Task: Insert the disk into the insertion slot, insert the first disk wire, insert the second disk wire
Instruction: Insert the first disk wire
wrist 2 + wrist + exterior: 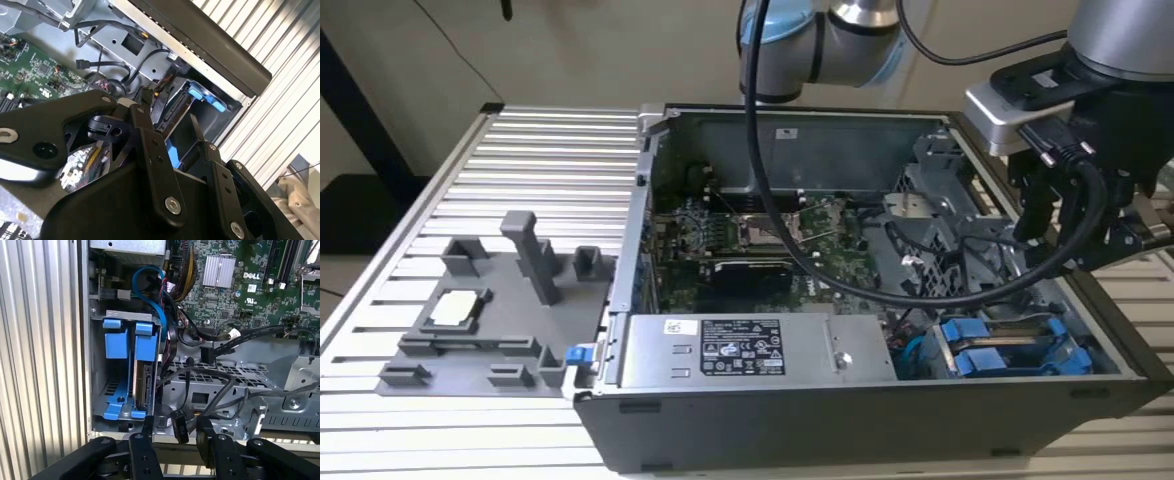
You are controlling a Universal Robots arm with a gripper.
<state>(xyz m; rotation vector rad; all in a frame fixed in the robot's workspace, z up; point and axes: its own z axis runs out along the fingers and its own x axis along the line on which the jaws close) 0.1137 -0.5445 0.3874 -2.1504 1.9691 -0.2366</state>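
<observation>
Near the insertion slot, gripper spread, first wrist view showing the disk seated inside.

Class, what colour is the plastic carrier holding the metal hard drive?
Bright blue; the plastic carrier frame shows best in the first wrist view.

Ahead of the jaws, the disk stands in the insertion slot, just beside a second carrier. A cable plug hangs between the gripper fingertips — the motherboard lies farther beyond.
</observation>
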